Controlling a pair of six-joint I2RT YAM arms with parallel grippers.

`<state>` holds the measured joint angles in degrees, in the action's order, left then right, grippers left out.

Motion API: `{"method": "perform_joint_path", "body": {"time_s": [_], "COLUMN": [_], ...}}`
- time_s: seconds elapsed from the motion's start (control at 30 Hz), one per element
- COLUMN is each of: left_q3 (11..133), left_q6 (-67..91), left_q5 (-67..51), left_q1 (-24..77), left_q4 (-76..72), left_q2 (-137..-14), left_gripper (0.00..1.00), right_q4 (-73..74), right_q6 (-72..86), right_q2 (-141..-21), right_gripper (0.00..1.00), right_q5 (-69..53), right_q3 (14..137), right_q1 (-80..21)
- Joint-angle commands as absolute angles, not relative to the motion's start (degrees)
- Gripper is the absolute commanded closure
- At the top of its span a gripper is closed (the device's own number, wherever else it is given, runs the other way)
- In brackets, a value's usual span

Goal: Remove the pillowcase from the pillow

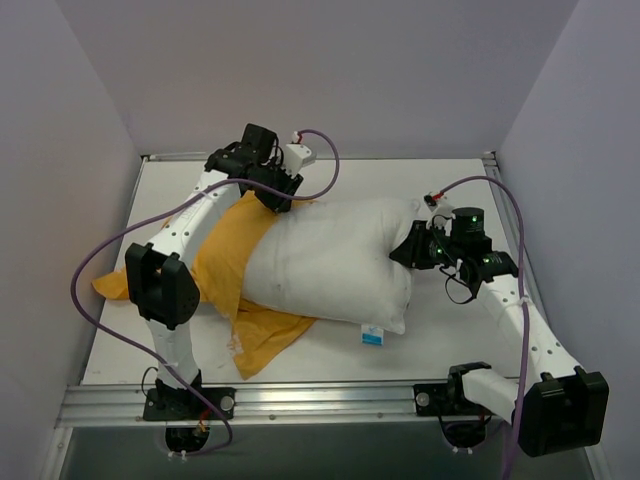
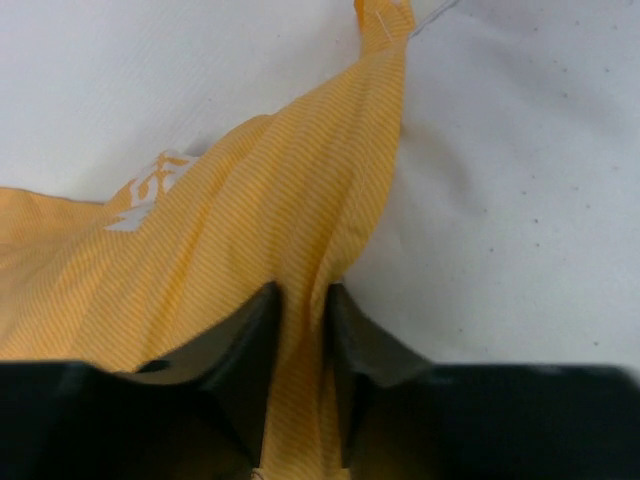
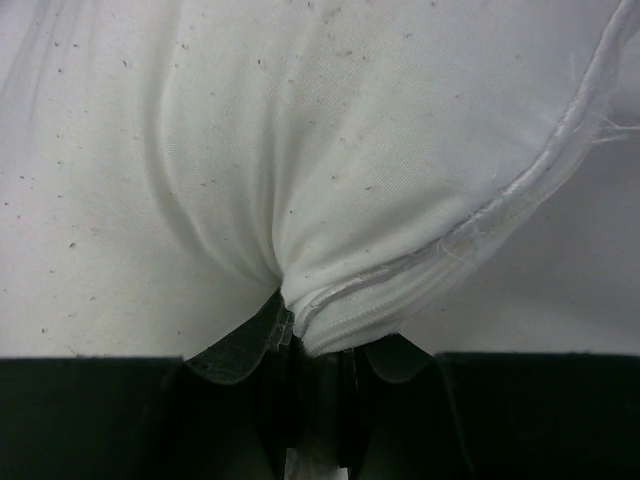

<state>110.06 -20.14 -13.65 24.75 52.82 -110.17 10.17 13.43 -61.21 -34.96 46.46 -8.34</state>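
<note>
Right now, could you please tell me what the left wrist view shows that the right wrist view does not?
Only the left wrist view shows the pillowcase, orange-yellow with a patch of white print, a fold of it pinched in the left gripper. Only the right wrist view shows the pillow's seamed edge clamped in the right gripper. Both share the same layout: a dark gripper at the bottom of the picture, shut on bunched fabric.

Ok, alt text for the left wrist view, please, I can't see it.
The left gripper is shut on a fold of the orange-yellow pillowcase, its dark fingers either side. The cloth runs taut to the frame's top, white print at left.
</note>
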Motion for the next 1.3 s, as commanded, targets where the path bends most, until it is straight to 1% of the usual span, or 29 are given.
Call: {"method": "perform_joint_path", "body": {"time_s": [0.0, 0.03, 0.07, 0.2, 0.3, 0.33, 0.4, 0.47, 0.5, 0.6, 0.67, 0.73, 0.83, 0.93, 1.03, 1.13, 1.17, 1.2, 1.23, 1.27], "left_q3": [109.34, 109.42, 110.03, 114.16, 120.03, 121.8, 126.71, 129.01, 128.76, 124.38, 119.11, 117.34, 115.59, 111.2, 105.57, 100.39, 98.81, 95.66, 94.32, 92.57], "left_q6": [-20.57, -19.96, -19.34, -16.45, -14.34, -13.89, -12.67, -12.22, -12.3, -13.79, -14.67, -16.52, -18.63, -18.2, -18.11, -18.81, -18.98, -19.16, -19.25, -19.34], "left_q5": [-9.95, -7.67, -2.95, 4.74, 8.69, 9.05, 8.62, 5.64, 2.23, 1.14, 2.63, 6.39, 8.26, 5.72, 2.3, -6.74, -10.51, -11.59, -12.3, -14.31], "left_q1": [25.31, 25.4, 25.23, 23.21, 18.65, 15.85, 13.28, 9.94, 9.24, 8.61, 8.7, 8.44, 6.25, 1.94, -2.1, -1.41, -0.71, 0.08, 3.57, 4.73], "left_q4": [50.19, 48.71, 47.73, 44.39, 42.72, 43.32, 45.6, 47.28, 47.63, 43.71, 41.06, 39.73, 39.2, 38.5, 36.65, 36.22, 35.69, 34.29, 33.76, 33.23], "left_q2": [-109.68, -110.04, -111.0, -114.34, -118.11, -120.21, -122.33, -124.1, -123.93, -120.69, -118.31, -118.73, -119.71, -118.14, -115.06, -109.97, -108.47, -106.89, -104.18, -103.19], "left_gripper": [0.65, 0.78, 0.98, 0.98, 0.98, 0.98, 0.97, 0.94, 0.94, 0.94, 0.96, 0.98, 0.98, 0.98, 0.98, 0.98, 0.98, 0.98, 0.98, 0.98], "right_q4": [9.49, 9.84, 10.02, 9.67, 10.89, 11.51, 13.0, 13.1, 12.49, 12.48, 13.53, 15.46, 17.48, 19.16, 19.25, 19.77, 22.12, 23.37, 24.68, 25.74], "right_q6": [13.79, 13.97, 14.06, 16.08, 16.09, 15.74, 14.94, 14.41, 14.59, 14.77, 14.07, 13.54, 13.27, 12.13, 11.78, 10.81, 10.29, 9.94, 9.5, 9.84], "right_q2": [-59.15, -58.98, -58.8, -56.43, -53.88, -53.35, -53.0, -52.91, -53.0, -53.87, -54.14, -53.62, -52.03, -51.33, -52.29, -53.26, -53.61, -54.48, -54.75, -55.28], "right_gripper": [1.0, 1.0, 1.0, 1.0, 1.0, 1.0, 1.0, 1.0, 1.0, 1.0, 1.0, 1.0, 1.0, 1.0, 1.0, 1.0, 0.83, 0.68, 0.58, 0.4], "right_q5": [-32.97, -32.35, -31.73, -31.02, -32.34, -33.21, -33.92, -34.98, -35.24, -35.25, -33.94, -32.61, -30.77, -31.2, -31.99, -30.42, -28.06, -24.99, -19.39, -18.12], "right_q3": [47.55, 47.81, 47.9, 47.73, 47.55, 47.55, 46.85, 45.62, 45.35, 45.17, 45.88, 47.37, 49.39, 50.97, 50.37, 50.36, 51.75, 52.9, 54.22, 56.75], "right_q1": [-8.26, -8.17, -8.0, -5.46, -1.59, -0.54, 2.54, 3.42, 3.51, 3.52, 3.6, 4.48, 8.07, 11.94, 12.31, 11.34, 9.42, 8.1, 6.61, 4.42]}}
